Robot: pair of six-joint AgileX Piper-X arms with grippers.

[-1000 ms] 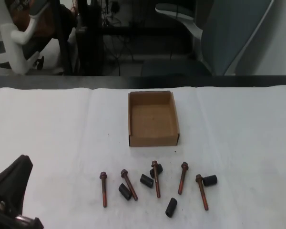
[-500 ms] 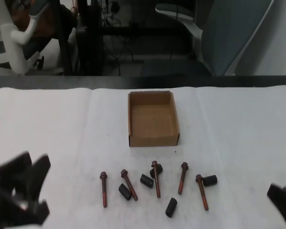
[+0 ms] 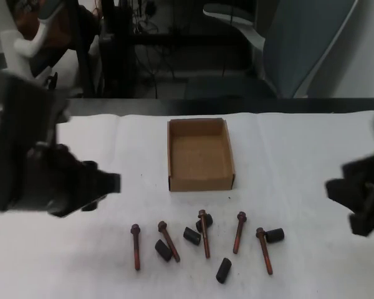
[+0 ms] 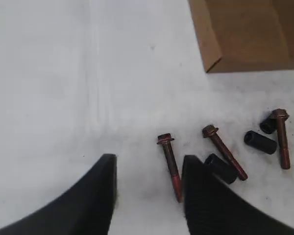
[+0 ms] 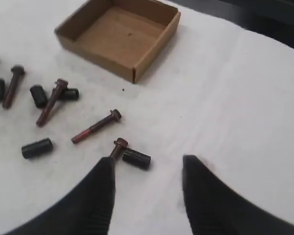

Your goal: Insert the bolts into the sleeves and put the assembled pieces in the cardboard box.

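A bolt (image 4: 171, 166) lies just beyond the left gripper (image 4: 149, 164).

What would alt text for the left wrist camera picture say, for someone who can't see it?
The left gripper, open, hangs over a white cloth close to three reddish bolts and some short black sleeves. A cardboard box sits farther off.

White-covered bench (image 3: 305, 156), open cardboard box (image 3: 201, 183), five copper-coloured bolts (image 3: 136, 247), five black sleeves (image 3: 223, 270) loose near it
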